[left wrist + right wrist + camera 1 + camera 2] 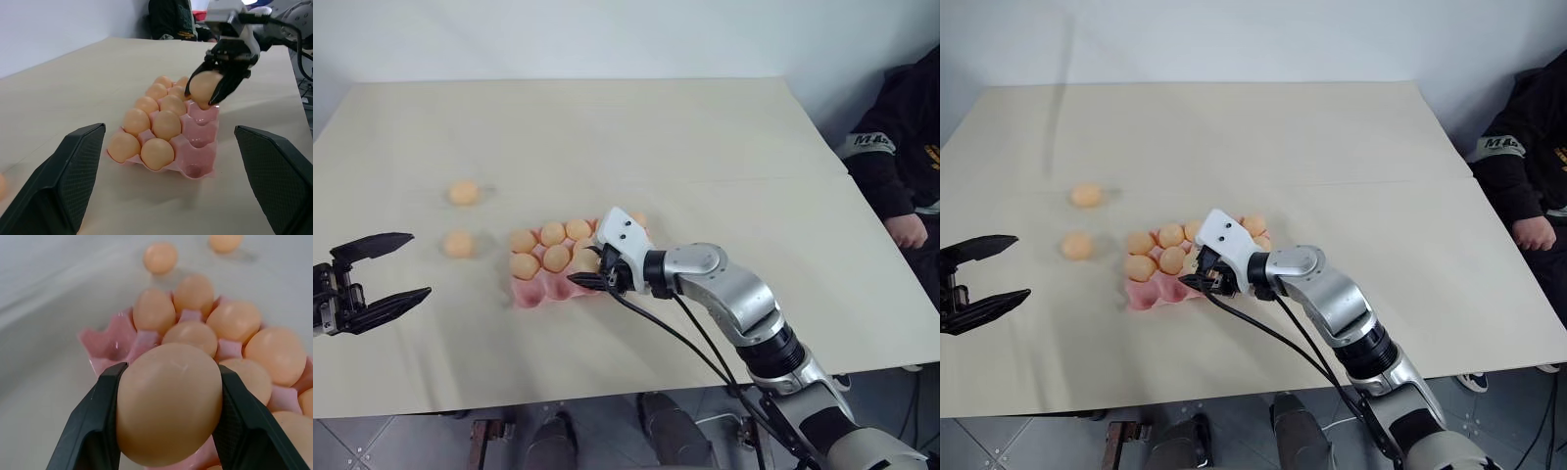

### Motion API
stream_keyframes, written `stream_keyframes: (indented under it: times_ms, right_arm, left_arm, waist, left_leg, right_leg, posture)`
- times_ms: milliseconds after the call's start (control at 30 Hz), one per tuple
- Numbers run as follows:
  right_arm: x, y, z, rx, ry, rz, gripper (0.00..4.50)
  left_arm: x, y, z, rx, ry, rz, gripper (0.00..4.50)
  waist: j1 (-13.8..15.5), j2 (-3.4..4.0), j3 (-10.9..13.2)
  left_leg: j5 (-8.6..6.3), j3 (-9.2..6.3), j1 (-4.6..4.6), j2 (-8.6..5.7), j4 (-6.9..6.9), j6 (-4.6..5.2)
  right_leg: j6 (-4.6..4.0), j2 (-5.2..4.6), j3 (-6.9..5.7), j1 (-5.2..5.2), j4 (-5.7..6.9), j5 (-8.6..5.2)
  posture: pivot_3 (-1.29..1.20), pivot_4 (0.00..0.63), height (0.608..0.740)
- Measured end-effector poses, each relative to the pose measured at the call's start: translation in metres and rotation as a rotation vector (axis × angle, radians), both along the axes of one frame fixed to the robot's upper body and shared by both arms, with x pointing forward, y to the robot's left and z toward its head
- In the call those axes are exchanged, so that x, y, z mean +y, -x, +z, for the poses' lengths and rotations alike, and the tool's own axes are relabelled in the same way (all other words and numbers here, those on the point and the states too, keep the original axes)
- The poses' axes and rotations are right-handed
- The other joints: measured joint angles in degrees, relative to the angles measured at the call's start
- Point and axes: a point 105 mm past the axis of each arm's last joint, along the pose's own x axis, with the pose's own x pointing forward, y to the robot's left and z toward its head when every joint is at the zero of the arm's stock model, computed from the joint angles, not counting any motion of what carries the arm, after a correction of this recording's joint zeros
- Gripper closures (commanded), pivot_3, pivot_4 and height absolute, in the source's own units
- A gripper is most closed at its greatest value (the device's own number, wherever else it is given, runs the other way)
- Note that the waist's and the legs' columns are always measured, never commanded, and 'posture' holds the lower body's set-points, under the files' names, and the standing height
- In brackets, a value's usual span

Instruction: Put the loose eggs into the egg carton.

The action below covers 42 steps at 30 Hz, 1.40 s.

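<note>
2 loose eggs [463,192] lie beside carton [198,161]; right pincer [166,411] clamps 1 egg [168,404], left pincer [386,269] agape

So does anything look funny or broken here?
Nothing looks broken. Two loose eggs lie on the table, left of the egg carton, and the right hand holds another egg over it.

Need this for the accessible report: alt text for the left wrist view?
The right tool holds an egg just above the pink egg carton, whose near-side row still has empty cups. The left tool's black fingers stand wide open in the foreground.
</note>
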Motion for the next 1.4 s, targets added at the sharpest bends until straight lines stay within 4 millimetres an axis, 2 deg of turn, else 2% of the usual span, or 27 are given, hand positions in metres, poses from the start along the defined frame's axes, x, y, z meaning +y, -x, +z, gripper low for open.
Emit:
stream_keyframes:
  times_ms: [133,367,400,533,733,933,1033,1167,1300,1400]
  right_arm:
    - [0.0,-0.004,-0.006,-0.005,0.021,-0.006,2.53]
    - [0.002,-0.001,-0.01,-0.012,0.04,0.025,0.24]
    - [0.002,-0.001,-0.01,-0.011,0.041,0.029,0.05]
    - [-0.002,-0.001,-0.008,-0.013,0.044,0.04,0.05]
    - [-0.014,0.001,0.016,-0.047,-0.004,0.073,0.05]
    - [-0.063,-0.001,0.055,-0.088,-0.107,0.113,0.05]
    - [-0.098,-0.001,0.067,-0.11,-0.167,0.123,0.05]
    - [-0.152,-0.009,0.066,-0.094,-0.231,0.055,0.05]
    - [-0.198,-0.007,0.05,-0.068,-0.21,0.004,0.05]
    - [-0.22,-0.006,0.048,-0.059,-0.204,-0.021,0.05]
  left_arm:
    - [0.001,0.004,-0.004,0.01,-0.005,0.006,0.0]
    - [0.001,0.006,-0.006,0.013,-0.006,0.018,0.0]
    - [0.001,0.006,-0.006,0.012,-0.006,0.02,0.0]
    - [0.001,0.005,-0.006,0.005,-0.003,0.03,0.0]
    - [-0.001,0.003,-0.005,-0.022,0.006,0.042,0.0]
    - [0.0,-0.001,-0.005,-0.045,0.022,0.095,0.0]
    - [0.003,-0.003,-0.005,-0.072,0.031,0.153,0.0]
    - [0.013,0.002,-0.008,-0.098,0.048,0.261,0.0]
    - [0.028,0.019,-0.016,-0.101,0.059,0.386,0.0]
    - [0.038,0.031,-0.023,-0.089,0.072,0.468,0.0]
  waist:
    - [0.0,0.0,0.0]
    - [0.1,-0.01,0.0]
    - [0.1,-0.01,0.0]
    - [0.1,-0.01,0.0]
    - [0.2,0.0,0.0]
    - [0.6,-0.01,0.0]
    - [0.9,-0.01,0.0]
    - [1.2,-0.02,0.0]
    - [1.5,0.0,0.0]
    - [1.7,0.02,0.1]
  left_leg:
    - [-0.01,-0.03,0.01,0.07,-0.03,-0.01]
    - [-0.01,-0.04,0.01,0.06,-0.02,-0.01]
    - [-0.01,-0.04,0.01,0.06,-0.02,-0.01]
    - [-0.01,-0.04,0.01,0.06,-0.02,-0.01]
    - [-0.01,-0.04,0.0,0.06,-0.03,-0.02]
    - [-0.02,-0.04,0.01,0.06,-0.03,0.0]
    - [-0.04,-0.03,0.01,0.05,-0.03,0.01]
    - [-0.06,0.0,0.04,0.05,-0.02,0.03]
    - [-0.1,0.04,0.06,0.05,-0.02,0.05]
    - [-0.1,0.06,0.09,0.04,0.07,0.06]
  right_leg:
    - [0.03,0.07,-0.07,-0.02,0.03,0.02]
    - [-0.04,0.05,-0.07,-0.01,0.02,-0.02]
    - [-0.05,0.05,-0.07,-0.01,0.02,-0.03]
    - [-0.06,0.05,-0.07,-0.01,0.02,-0.03]
    - [0.01,0.05,-0.08,0.0,0.0,0.0]
    - [0.03,0.04,-0.08,0.05,-0.08,0.0]
    - [0.07,0.04,-0.08,0.07,-0.09,0.0]
    - [0.09,0.05,-0.04,0.08,-0.12,-0.01]
    - [0.12,0.04,0.02,0.1,-0.14,-0.04]
    - [-0.03,0.05,0.08,0.11,-0.11,-0.14]
  posture:
    - [0.0,0.15,0.74]
    - [0.0,0.15,0.74]
    - [0.0,0.15,0.74]
    - [0.0,0.15,0.74]
    - [0.0,0.15,0.74]
    - [0.0,0.15,0.74]
    - [0.0,0.15,0.74]
    - [0.0,0.15,0.74]
    - [0.0,0.15,0.74]
    - [0.0,0.15,0.74]
